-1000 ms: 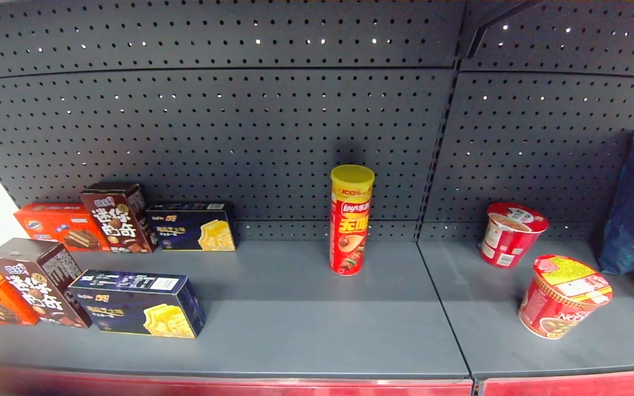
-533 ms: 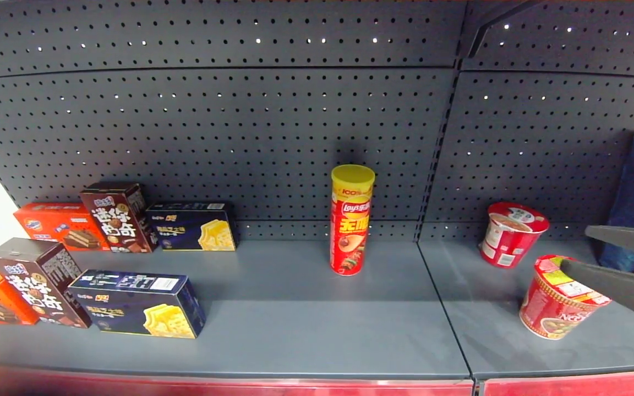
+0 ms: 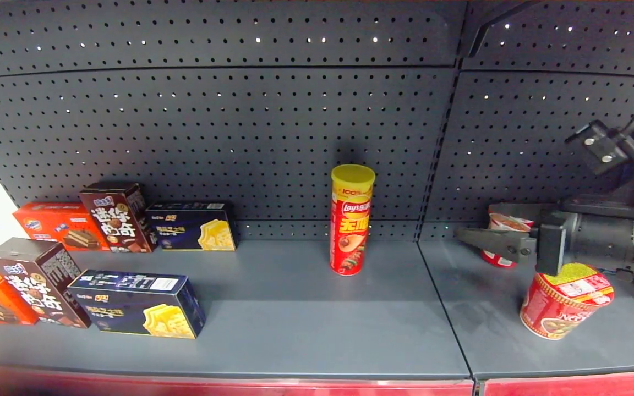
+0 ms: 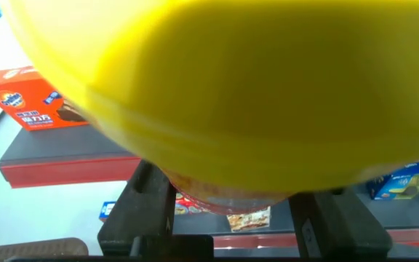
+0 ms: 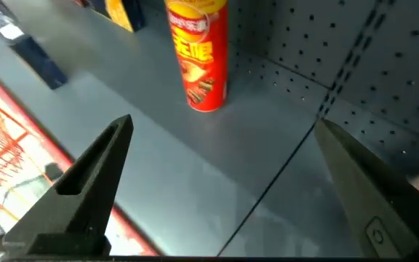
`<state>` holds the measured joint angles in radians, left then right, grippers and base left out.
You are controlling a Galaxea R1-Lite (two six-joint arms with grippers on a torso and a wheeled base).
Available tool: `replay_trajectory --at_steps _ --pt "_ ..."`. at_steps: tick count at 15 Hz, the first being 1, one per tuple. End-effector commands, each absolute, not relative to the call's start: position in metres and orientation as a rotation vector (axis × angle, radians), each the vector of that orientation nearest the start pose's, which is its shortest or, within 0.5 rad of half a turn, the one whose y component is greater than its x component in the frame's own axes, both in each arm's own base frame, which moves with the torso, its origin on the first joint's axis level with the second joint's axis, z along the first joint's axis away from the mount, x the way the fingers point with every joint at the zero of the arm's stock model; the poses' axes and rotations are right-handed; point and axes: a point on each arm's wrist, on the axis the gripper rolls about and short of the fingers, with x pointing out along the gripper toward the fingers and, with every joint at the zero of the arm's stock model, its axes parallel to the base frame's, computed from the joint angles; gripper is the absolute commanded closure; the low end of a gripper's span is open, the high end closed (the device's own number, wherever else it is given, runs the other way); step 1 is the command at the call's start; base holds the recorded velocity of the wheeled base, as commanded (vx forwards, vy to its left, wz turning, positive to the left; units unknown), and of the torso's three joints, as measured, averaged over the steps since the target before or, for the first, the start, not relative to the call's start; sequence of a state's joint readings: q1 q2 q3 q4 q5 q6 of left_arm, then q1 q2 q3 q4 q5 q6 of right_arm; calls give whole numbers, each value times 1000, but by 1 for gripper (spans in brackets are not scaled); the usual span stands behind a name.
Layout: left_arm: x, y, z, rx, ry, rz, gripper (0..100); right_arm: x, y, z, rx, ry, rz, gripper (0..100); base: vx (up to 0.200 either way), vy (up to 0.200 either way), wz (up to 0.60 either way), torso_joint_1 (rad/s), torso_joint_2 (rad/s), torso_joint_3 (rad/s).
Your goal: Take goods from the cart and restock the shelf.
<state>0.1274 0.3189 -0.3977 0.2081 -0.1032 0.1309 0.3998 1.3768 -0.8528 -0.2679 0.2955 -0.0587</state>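
A red chips can with a yellow lid (image 3: 351, 220) stands upright at the middle of the grey shelf (image 3: 306, 324), close to the pegboard back. My right gripper (image 3: 474, 221) hovers open above the shelf to the can's right, its fingers crossing in front of the back noodle cup (image 3: 493, 257). In the right wrist view the gripper (image 5: 224, 124) is spread wide and empty, with the chips can (image 5: 198, 54) ahead. My left gripper (image 4: 231, 218) is shut on a second chips can (image 4: 217, 87), whose yellow lid looms close to that camera.
Several snack boxes sit on the shelf's left, among them a navy box (image 3: 138, 302) and a brown box (image 3: 39, 280) near the front. A front noodle cup (image 3: 562, 302) leans below my right wrist. A red strip (image 3: 212, 385) edges the shelf front.
My right arm has come in from the right and moved left over the shelf, now covering part of the back noodle cup. The goods on the shelf have not moved.
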Motion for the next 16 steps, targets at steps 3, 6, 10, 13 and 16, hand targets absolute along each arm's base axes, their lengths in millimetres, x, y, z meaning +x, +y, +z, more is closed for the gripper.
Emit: replay_trajectory --at_steps 3,6,10,13,16 --pt "-13 -4 166 113 149 15 100 245 110 222 -100 305 723 0 0 0 0 0 0 0" --pt "-13 -4 166 113 149 15 100 266 116 216 -101 258 788 0 0 0 0 0 0 0" --pt "-12 -4 166 111 158 16 100 297 137 210 -106 252 833 0 0 0 0 0 0 0" --pt "-12 -4 163 110 166 17 100 313 146 203 -99 240 933 0 0 0 0 0 0 0" --pt "-12 -4 164 108 165 19 100 329 154 188 -103 232 972 0 0 0 0 0 0 0"
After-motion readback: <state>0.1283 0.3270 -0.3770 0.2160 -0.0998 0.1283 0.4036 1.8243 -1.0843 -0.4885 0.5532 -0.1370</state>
